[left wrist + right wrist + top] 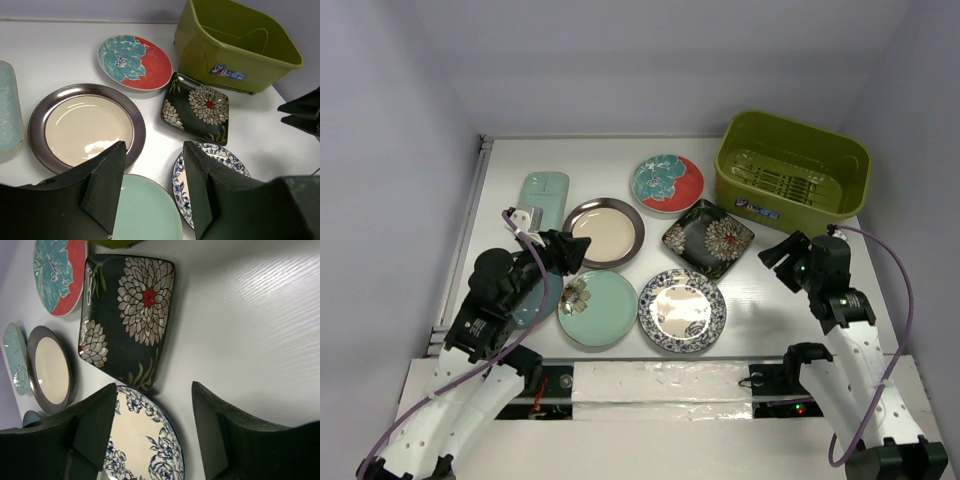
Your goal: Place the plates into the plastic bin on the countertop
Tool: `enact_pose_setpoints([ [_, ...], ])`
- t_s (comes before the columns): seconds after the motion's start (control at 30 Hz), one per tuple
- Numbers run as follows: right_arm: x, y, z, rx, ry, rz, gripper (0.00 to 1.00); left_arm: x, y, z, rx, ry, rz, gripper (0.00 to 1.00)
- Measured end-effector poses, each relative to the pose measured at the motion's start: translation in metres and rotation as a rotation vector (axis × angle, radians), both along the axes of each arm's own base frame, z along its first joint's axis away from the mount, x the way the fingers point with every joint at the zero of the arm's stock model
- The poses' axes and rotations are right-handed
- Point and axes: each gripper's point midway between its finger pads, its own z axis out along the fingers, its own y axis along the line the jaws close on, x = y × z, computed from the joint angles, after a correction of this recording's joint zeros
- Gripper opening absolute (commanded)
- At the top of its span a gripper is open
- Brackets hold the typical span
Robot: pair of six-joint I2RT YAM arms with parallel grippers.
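- Closest to me, the left gripper [152, 150] has its two dark fingers partly open with nothing between them. It hangs above the near edge of the brown-rimmed cream plate [86, 126] and the far edge of the mint round plate [145, 212].
- The right gripper [155, 390] is likewise partly open and empty, over bare countertop [770, 310] just right of the blue-white patterned plate [142, 440], with the black square floral plate [127, 315] just beyond.
- Every plate I can make out lies flat on the countertop. The red-teal floral plate [667, 183] sits farthest back, and the pale mint rectangular dish [542, 197] is off at the far left.
- The olive-green plastic bin [810, 213] stands in the far right corner, its ribbed floor bare, with no plate in it.
- To my eye the job has barely begun and only the right arm is lining up a first pick.
- The next move looks delicate. A finger has to get under a low rim and pinch it, and these plates may slide. The right arm looks better placed, as the black square plate lies just beside the bin.
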Motion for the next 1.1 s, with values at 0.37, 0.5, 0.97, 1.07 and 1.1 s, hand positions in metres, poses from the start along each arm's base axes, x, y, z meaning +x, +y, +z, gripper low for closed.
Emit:
enact_pose_setpoints([
  [0.37, -0.003, 0.028, -0.046, 0.116, 0.103, 0.102, 0.03, 0.001, 0.0, 0.001, 0.007, -0.006, 0.001, 0.02],
  [0.5, -0.013, 0.036, -0.058, 0.137, 0.14, 0.157, 0.44, 0.002, 0.002, 0.0, 0.013, -0.007, 0.01, 0.0],
  [0.97, 0.007, 0.052, -0.065, 0.22, 0.135, 0.19, 0.6, 0.004, 0.003, -0.001, 0.017, -0.003, 0.021, 0.2],
  [1.07, 0.021, 0.051, -0.065, 0.239, 0.118, 0.147, 0.58, 0.004, 0.003, -0.001, 0.016, -0.004, 0.021, 0.25],
  [1.1, 0.024, 0.05, -0.067, 0.24, 0.118, 0.133, 0.58, 0.004, 0.003, -0.001, 0.016, -0.004, 0.022, 0.26],
])
